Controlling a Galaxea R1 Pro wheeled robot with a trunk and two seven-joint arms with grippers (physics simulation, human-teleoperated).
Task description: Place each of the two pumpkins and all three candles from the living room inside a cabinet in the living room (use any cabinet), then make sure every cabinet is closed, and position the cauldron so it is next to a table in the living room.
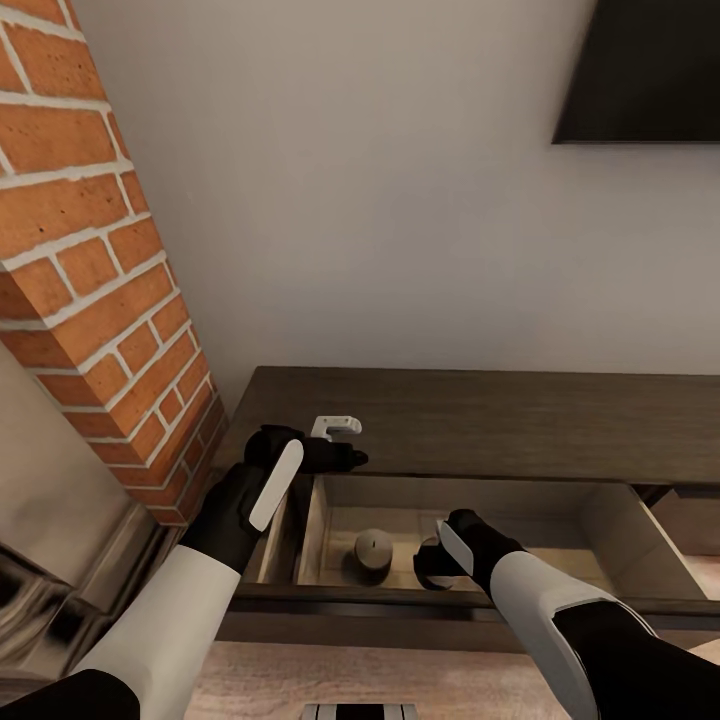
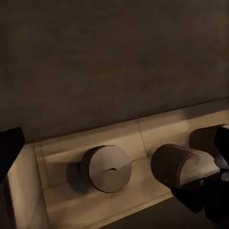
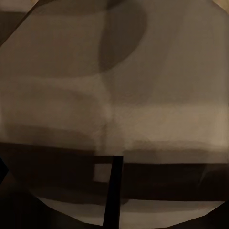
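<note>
The dark-brown cabinet (image 1: 480, 420) has its left drawer (image 1: 600, 520) pulled out, showing a pale wood lining. One squat tan candle (image 1: 373, 550) (image 2: 107, 168) stands upright on the drawer floor. Just beside it, my right gripper (image 1: 437, 566) reaches down into the drawer and is shut on a second candle (image 2: 174, 164), held low over the floor. That candle's pale surface fills the right wrist view. My left gripper (image 1: 345, 448) hovers open over the cabinet top at the drawer's back left corner, holding nothing; both of its fingers (image 2: 9, 148) show in the left wrist view.
A brick fireplace (image 1: 90, 300) rises close on the left, beside my left arm. A black TV (image 1: 650, 70) hangs on the white wall above the cabinet. Light wood floor (image 1: 300, 680) lies in front of the drawer.
</note>
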